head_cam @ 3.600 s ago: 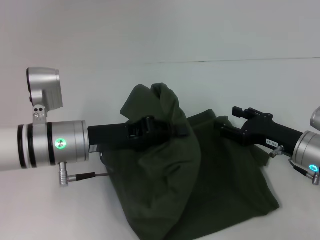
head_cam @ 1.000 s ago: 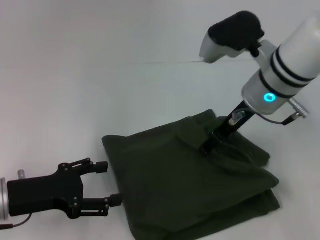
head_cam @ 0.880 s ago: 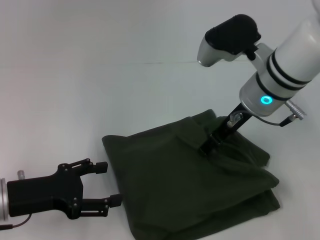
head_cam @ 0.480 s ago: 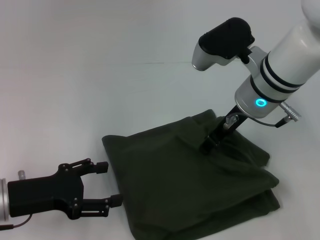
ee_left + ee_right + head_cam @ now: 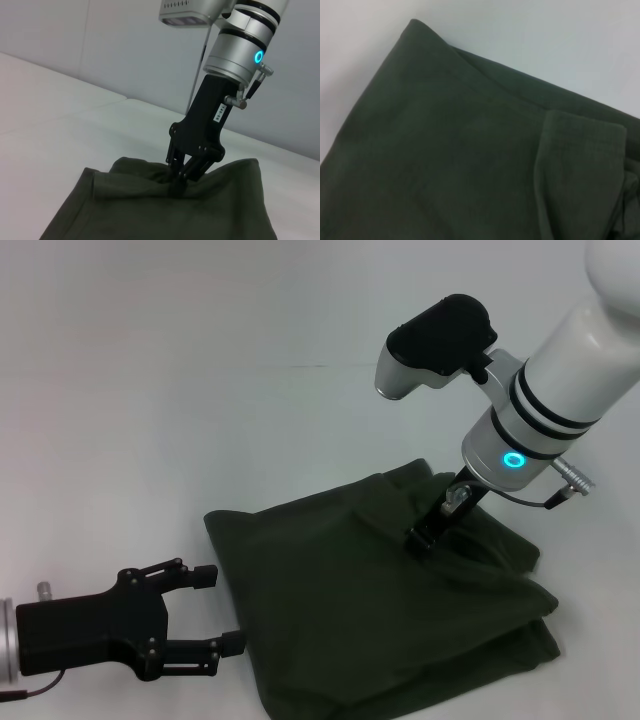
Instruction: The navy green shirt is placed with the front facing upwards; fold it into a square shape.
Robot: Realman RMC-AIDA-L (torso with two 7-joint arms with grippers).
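The navy green shirt (image 5: 340, 620) lies on the white table as a rough folded rectangle with its plain green side up and no lettering showing. My right gripper (image 5: 418, 540) points steeply down onto its far middle part. In the left wrist view the right gripper (image 5: 177, 184) has its fingers pinched together on a raised ridge of the shirt (image 5: 125, 210). My left gripper (image 5: 220, 608) hovers low by the shirt's near left edge, open and holding nothing. The right wrist view is filled with the shirt (image 5: 445, 150), showing a folded corner and a hem.
The white table (image 5: 130, 460) stretches bare to the left of and behind the shirt, and its far edge (image 5: 320, 366) meets a pale wall. The right arm's silver forearm (image 5: 540, 400) leans over the shirt's far right part.
A few seconds ago my left gripper held the shirt bunched up high; it now lies flat with that gripper away at the lower left. In the last second the right forearm leaned leftward, tip staying put.
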